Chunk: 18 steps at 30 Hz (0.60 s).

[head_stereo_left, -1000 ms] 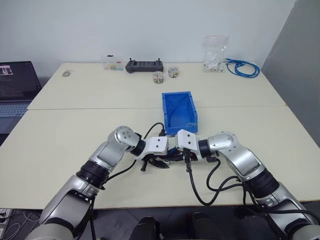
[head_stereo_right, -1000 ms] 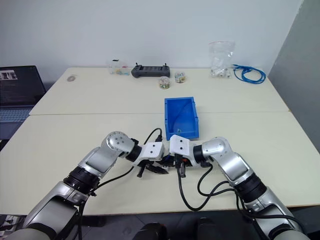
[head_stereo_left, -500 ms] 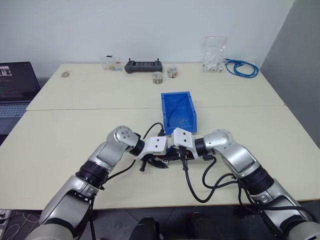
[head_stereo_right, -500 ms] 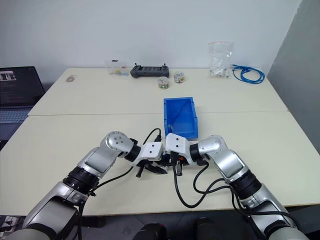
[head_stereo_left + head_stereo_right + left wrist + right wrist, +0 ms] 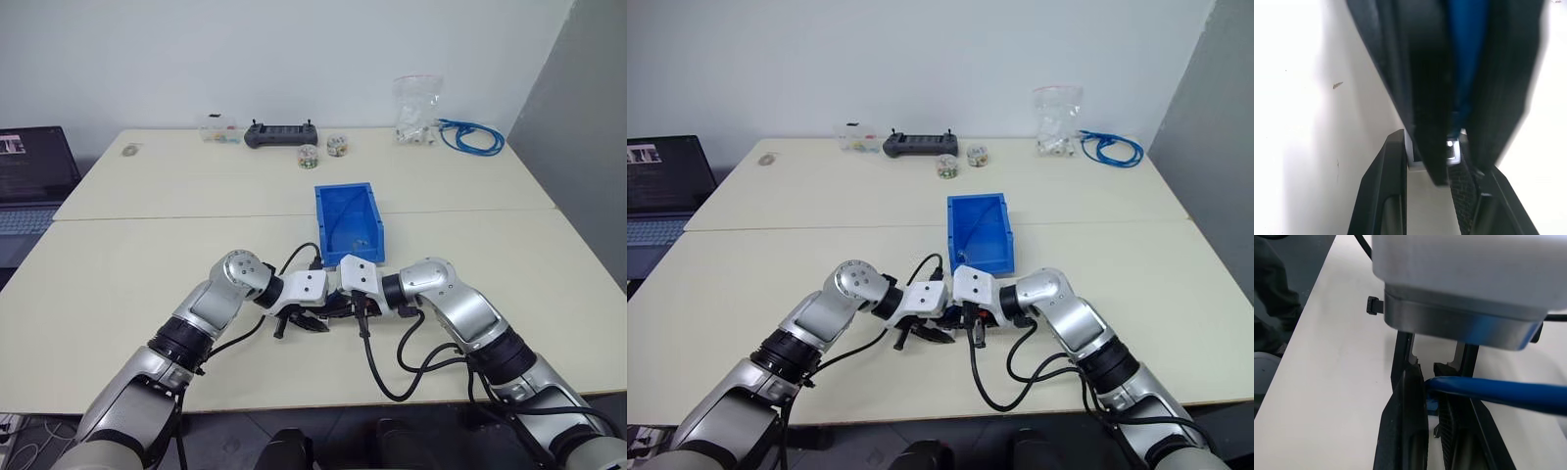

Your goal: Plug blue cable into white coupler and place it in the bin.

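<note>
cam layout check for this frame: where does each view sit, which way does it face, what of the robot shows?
Left and right eye: head stereo pair, looking forward and down over the table; both arms meet short of the bin.
Left wrist: along the left end effector, at the white coupler.
Right wrist: along the right end effector, shut on the blue cable.
Shared: both wrist views show the other arm's end effector close up.

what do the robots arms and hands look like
Both arms are silver-grey metal with black bands at the joints and rounded silver elbow housings. Each ends in a white boxy wrist block. The left hand and right hand each have two slim black fingers. Loose black cables loop beside both forearms.
</note>
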{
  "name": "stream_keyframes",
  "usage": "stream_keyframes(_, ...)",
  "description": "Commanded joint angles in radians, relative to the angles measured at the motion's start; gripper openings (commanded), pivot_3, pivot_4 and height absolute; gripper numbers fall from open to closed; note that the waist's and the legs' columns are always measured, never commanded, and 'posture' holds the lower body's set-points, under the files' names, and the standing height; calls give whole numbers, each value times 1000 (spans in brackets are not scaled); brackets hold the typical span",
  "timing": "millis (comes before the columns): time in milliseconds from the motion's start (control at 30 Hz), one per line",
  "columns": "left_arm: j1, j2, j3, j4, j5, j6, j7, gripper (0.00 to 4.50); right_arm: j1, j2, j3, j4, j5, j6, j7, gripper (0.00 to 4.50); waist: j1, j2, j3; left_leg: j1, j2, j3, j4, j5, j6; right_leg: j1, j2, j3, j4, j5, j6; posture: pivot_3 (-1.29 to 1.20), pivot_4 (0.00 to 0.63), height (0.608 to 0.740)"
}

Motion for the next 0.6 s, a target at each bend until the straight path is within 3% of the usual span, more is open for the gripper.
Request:
stream_keyframes(33,16,10,-22,-4,23,13,-4,829,82,-33,114,121,-61,62,36,18,0,1,-1,0,0,0,0,0,0,0,0,0,0,0,0,0,150,740)
stream_keyframes(267,17,14,-20,0,24,9,-3,829,88,-34,93,109,-48,54,32,18,0,0,-5,0,0,-1,0,-1,1,0,0,0,-1,-1,0,0,150,740)
stream_keyframes(567,54,44,42,4,2,3,49,828,94,-21,-93,-68,62,68,-52,17,2,1,-2,-1,0,-2,-1,-1,1,0,0,0,-1,-1,0,0,150,740)
stream_keyframes(600,59,49,55,3,-5,14,57,1528,97,-25,-112,-94,79,82,-59,17,2,1,0,-1,0,-2,-1,-1,1,0,0,0,-1,-1,0,0,150,740)
